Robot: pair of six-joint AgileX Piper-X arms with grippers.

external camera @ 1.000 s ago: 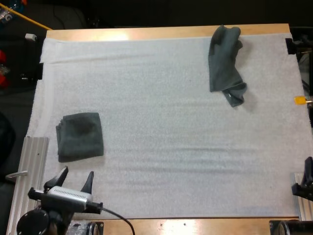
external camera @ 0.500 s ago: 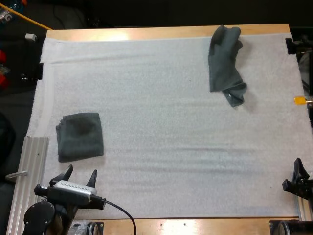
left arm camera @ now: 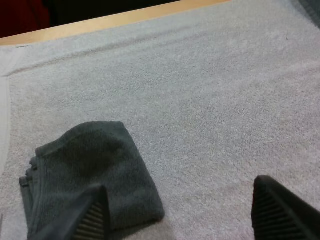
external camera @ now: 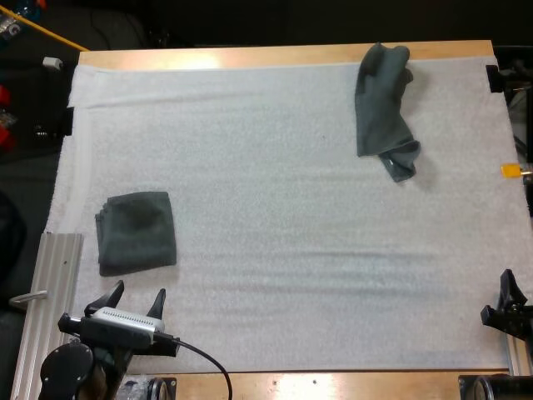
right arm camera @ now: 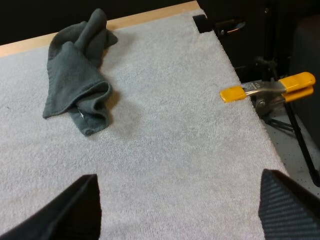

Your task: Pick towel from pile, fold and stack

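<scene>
1 crumpled towel (external camera: 383, 108) lies by the mat's (external camera: 275, 217) far right corner, 1 folded towel (external camera: 136, 231) near its left edge. The left gripper (external camera: 138, 290) and right gripper (right arm camera: 178, 175) hover at the mat's near corners, fingers apart, empty. The cloth looks soft, light, floppy; best pinch a raised ridge

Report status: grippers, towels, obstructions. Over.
Left gripper open, near folded towel. Right gripper open, empty, over mat. Crumpled towel untouched, far right. Nothing in the way.

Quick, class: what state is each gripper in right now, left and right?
Left gripper: open, holding nothing, just short of the folded towel.
Right gripper: open, holding nothing.
</scene>
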